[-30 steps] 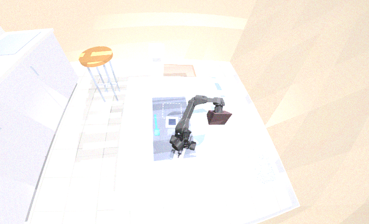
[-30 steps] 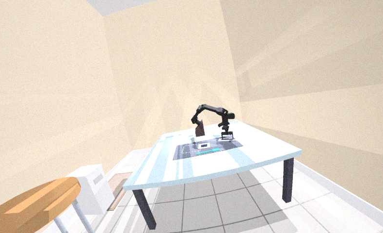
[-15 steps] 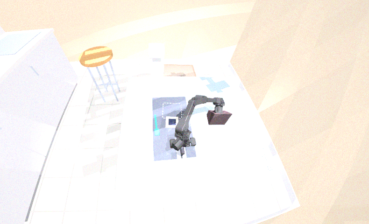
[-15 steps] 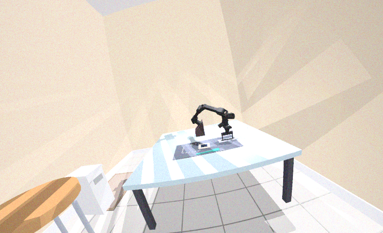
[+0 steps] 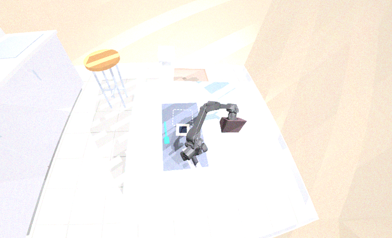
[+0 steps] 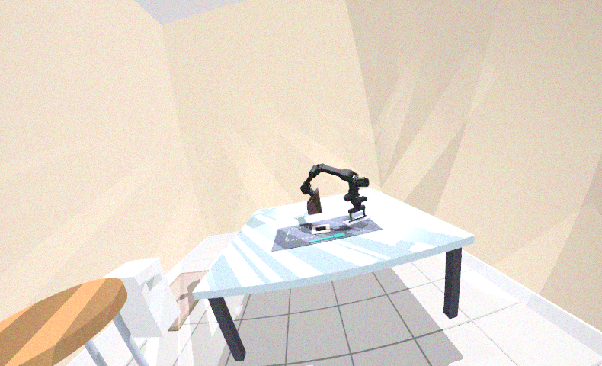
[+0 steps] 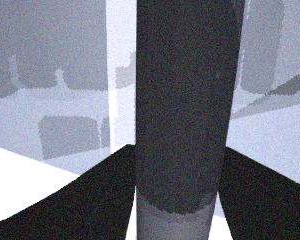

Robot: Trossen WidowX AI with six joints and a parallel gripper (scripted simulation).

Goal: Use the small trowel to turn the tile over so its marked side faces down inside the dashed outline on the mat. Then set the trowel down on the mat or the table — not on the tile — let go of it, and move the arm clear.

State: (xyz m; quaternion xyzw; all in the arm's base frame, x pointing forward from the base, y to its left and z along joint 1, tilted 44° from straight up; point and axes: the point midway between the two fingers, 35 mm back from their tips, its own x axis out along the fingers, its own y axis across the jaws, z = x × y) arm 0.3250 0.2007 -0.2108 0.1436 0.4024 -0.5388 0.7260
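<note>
My gripper [image 5: 194, 160] [image 6: 357, 211] [image 7: 176, 156] is shut on the trowel's dark bar handle; both fingers press against it in the wrist view. The trowel's white blade [image 6: 352, 222] [image 7: 121, 110] is under the handle, over the end of the mat farthest from the dashed outline. I cannot tell whether the blade touches the mat. The tile [image 5: 177, 130] [image 6: 320, 232], white-rimmed with a dark square on top, lies flat on the mat [image 5: 166, 107] [image 6: 280, 245]. It sits right beside one edge of the dashed outline [image 5: 182, 109], mostly outside it. Nothing lies within the outline.
A teal flat-bladed tool [image 5: 166, 140] [image 6: 339, 235] lies on the mat along its long edge, beside the tile. The arm's base stands on a brown block [image 5: 232, 126] [image 6: 314, 204] beside the mat. A wooden stool [image 5: 102, 59] [image 6: 68, 313] stands off the table.
</note>
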